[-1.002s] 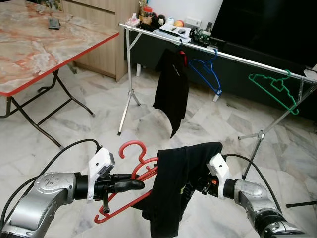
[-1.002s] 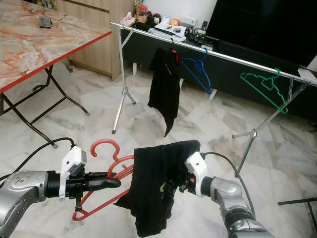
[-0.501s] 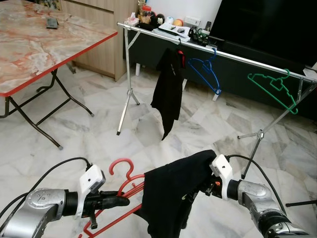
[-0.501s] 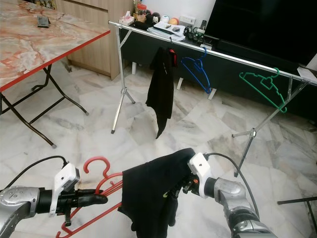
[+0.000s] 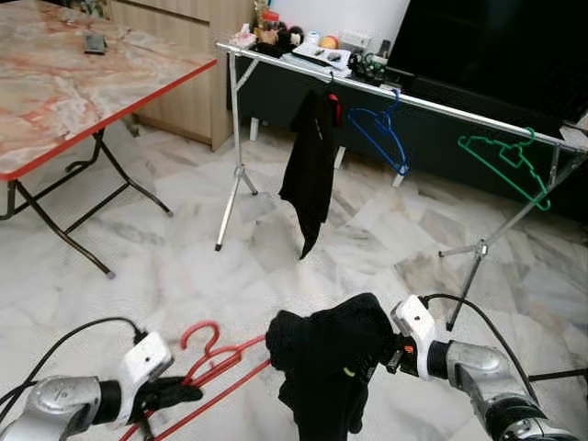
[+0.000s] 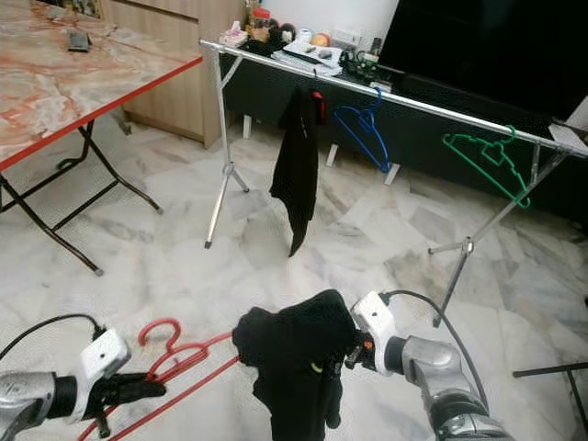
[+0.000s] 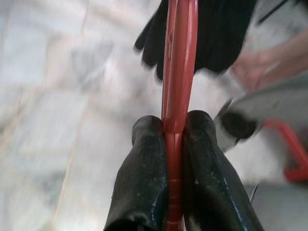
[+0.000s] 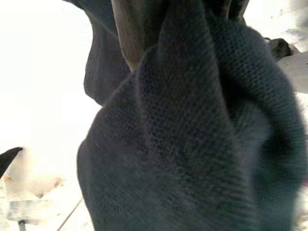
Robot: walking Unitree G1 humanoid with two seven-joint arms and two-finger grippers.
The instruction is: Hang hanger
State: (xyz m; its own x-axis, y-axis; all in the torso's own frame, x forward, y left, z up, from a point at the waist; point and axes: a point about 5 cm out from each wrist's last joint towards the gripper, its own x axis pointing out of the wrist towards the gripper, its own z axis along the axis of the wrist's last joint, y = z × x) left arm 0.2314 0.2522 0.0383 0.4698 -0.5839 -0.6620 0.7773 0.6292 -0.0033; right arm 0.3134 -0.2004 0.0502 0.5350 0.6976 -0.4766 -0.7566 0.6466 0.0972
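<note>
The left arm has dropped lower over the past second, and the black garment [image 5: 328, 367], draped open before, is now bunched into a clump. Near left, the left pincer [image 5: 180, 393] is clenched on the red hanger [image 5: 213, 366]; the left wrist view shows its two black fingers [image 7: 144, 178] squeezing the red bar between them. Its hook curls upward just beyond the pincer, and its bars run right into the cloth. Near right, the right pincer [image 6: 342, 356] is closed on the garment, holding it. Farther off stands a metal clothes rail [image 5: 441, 106] holding a hanging black shirt [image 5: 310, 165], a blue hanger [image 5: 381, 138] and a green hanger [image 5: 510, 165]. Far left is a red-edged marble table [image 5: 64, 87].
</note>
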